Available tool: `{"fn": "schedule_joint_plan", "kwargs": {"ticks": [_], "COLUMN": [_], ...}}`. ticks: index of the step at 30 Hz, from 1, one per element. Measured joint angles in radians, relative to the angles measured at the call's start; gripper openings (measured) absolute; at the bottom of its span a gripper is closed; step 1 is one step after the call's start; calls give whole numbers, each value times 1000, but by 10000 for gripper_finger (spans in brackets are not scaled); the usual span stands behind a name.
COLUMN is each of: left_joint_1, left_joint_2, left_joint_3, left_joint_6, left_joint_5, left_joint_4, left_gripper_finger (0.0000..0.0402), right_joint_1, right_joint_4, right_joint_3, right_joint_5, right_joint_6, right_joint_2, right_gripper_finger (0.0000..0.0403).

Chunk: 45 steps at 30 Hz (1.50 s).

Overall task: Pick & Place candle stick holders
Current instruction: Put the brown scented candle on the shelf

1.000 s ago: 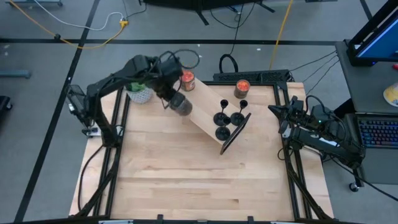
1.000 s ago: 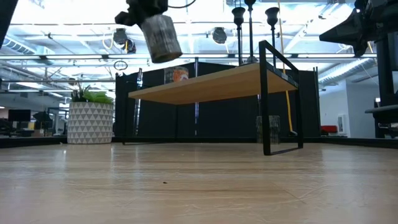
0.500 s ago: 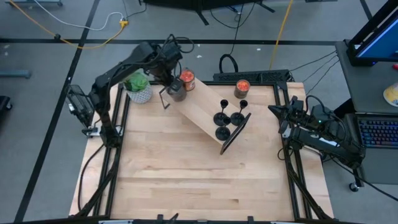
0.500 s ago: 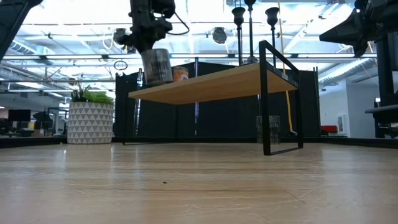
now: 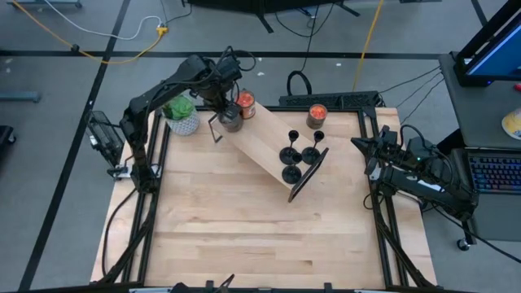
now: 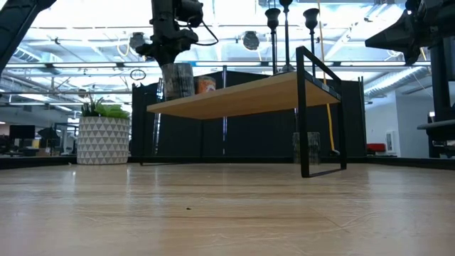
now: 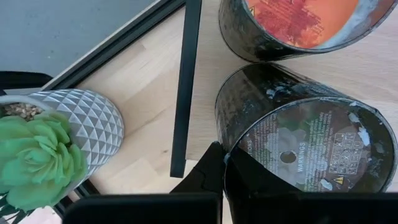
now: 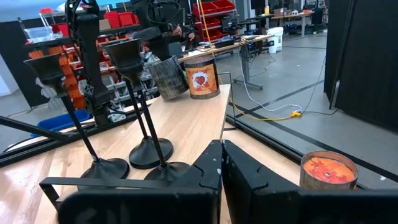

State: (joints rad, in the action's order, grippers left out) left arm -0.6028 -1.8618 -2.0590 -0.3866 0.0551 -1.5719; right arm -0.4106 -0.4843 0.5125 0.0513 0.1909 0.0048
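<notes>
Lowered since a second ago: left claw (image 5: 229,116) has brought its dark glass jar (image 5: 231,122) down onto the shelf end.

High view: that claw is closed around the jar on the far-left end of the slanted light-wood shelf with black metal frame (image 5: 269,150), beside the orange-filled glass candle jar (image 5: 246,105). Three black goblet-shaped candle stick holders (image 5: 300,153) stand upright at the opposite end, nearer the right claw (image 5: 359,144), which waits at the surface's (image 5: 244,236) right edge; its opening I cannot tell.
Low view: jar (image 6: 178,80) tilted at shelf end; holders' stems vertical (image 6: 286,32); open workshop behind.
Left wrist view: jar gripped; grey faceted planter with succulent (image 7: 56,143) adjacent.
Right wrist view: holders (image 8: 134,106) just ahead.
</notes>
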Motion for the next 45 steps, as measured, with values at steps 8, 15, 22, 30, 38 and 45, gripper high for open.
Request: {"fn": "schedule_joint_plan", "kwargs": {"ticks": [8,15,22,30,38,45], "left_joint_1": [-4,-2,2,1,-6,-19], "left_joint_2": [0,0,4,5,5,5], "left_joint_3": [0,14,51,52,53,53], "left_joint_6": [-9,-18,-34,-41,-37,-26], "left_joint_5": [-22,-57,-58,-43,-5,-7], "left_joint_4": [1,3,3,2,1,0], "left_gripper_finger": [0,0,0,0,0,2], "right_joint_1": [0,0,0,0,0,0], "right_joint_4": [0,0,-5,-9,-7,-6], "right_joint_3": [0,0,0,0,0,0], "right_joint_5": [0,0,0,0,0,0], "right_joint_6": [7,7,6,3,3,6], "right_joint_2": [0,0,0,0,0,0], "right_gripper_finger": [0,0,0,0,0,0]}}
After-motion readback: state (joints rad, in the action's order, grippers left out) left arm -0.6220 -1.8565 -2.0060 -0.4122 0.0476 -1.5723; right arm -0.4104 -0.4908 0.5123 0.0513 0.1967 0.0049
